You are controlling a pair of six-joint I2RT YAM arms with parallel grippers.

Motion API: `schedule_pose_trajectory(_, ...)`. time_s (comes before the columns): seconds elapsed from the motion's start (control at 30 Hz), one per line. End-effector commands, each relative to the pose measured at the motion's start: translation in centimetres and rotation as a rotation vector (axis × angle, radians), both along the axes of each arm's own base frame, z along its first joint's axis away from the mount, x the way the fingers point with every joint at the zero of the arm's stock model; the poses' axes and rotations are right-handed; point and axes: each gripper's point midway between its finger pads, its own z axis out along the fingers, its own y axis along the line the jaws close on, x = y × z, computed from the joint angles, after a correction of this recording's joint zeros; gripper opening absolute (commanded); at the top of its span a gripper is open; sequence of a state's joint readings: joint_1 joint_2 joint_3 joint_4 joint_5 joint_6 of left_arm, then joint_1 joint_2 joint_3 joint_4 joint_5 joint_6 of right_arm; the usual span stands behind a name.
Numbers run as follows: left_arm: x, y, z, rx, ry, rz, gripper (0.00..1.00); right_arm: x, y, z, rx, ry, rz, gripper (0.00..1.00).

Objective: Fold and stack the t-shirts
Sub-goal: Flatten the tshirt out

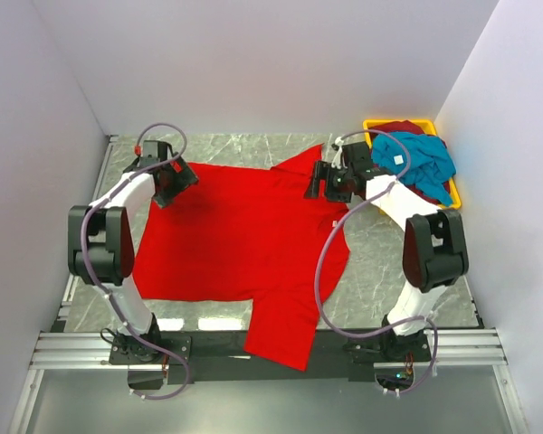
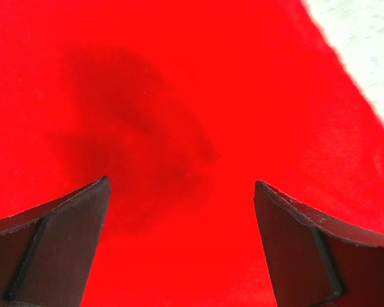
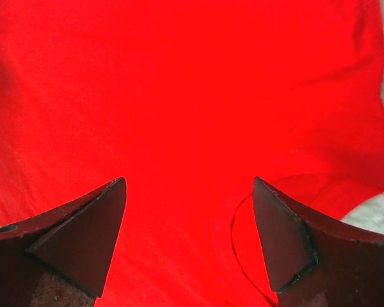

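We see a large, bright red, soft cloth t-shirt (image 1: 244, 240) spread smooth on the grey marbled tabletop (image 1: 380, 262), one flap reaching past the near edge; the left gripper (image 1: 175, 181) and right gripper (image 1: 330, 179) sit over its far corners, jaws wide, holding nothing; a crumpled teal-blue shirt (image 1: 421, 163) and a dark maroon shirt (image 1: 401, 127) fill the yellow plastic bin (image 1: 373, 124) beside the right arm.

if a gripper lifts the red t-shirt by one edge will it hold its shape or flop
Probably flops: the red t-shirt lies thin and flat on the table, with soft creases. Likely light, hanging limp from one pinch. Pushed, it would probably bunch rather than slide.
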State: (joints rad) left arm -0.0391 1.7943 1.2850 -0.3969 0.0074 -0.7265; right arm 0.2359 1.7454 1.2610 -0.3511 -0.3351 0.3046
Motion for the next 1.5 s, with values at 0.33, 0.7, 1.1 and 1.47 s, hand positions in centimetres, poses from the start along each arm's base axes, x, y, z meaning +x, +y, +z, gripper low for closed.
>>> schedule_pose_trajectory(0.33, 1.3, -0.6, -5.8, -0.003, 0.093, -0.056, 0.99, 2.3, 0.5, -5.1, -0.011, 0.130, -0.031, 0.85)
schedule_pose_trajectory(0.7, 4.4, -0.7, -7.9, 0.008, 0.133, -0.082, 0.99, 5.1, -1.9, -8.4, -0.052, 0.224, -0.140, 0.86)
schedule_pose_trajectory(1.1, 11.0, -3.2, -8.6, -0.067, 0.050, -0.181, 0.99, 10.8, -3.4, -9.9, -0.078, 0.273, -0.214, 0.85)
schedule_pose_trajectory(1.47, 16.9, -4.7, -3.1, -0.106, -0.147, -0.230, 0.99, 16.1, -3.9, -6.3, -0.012, 0.170, -0.243, 0.85)
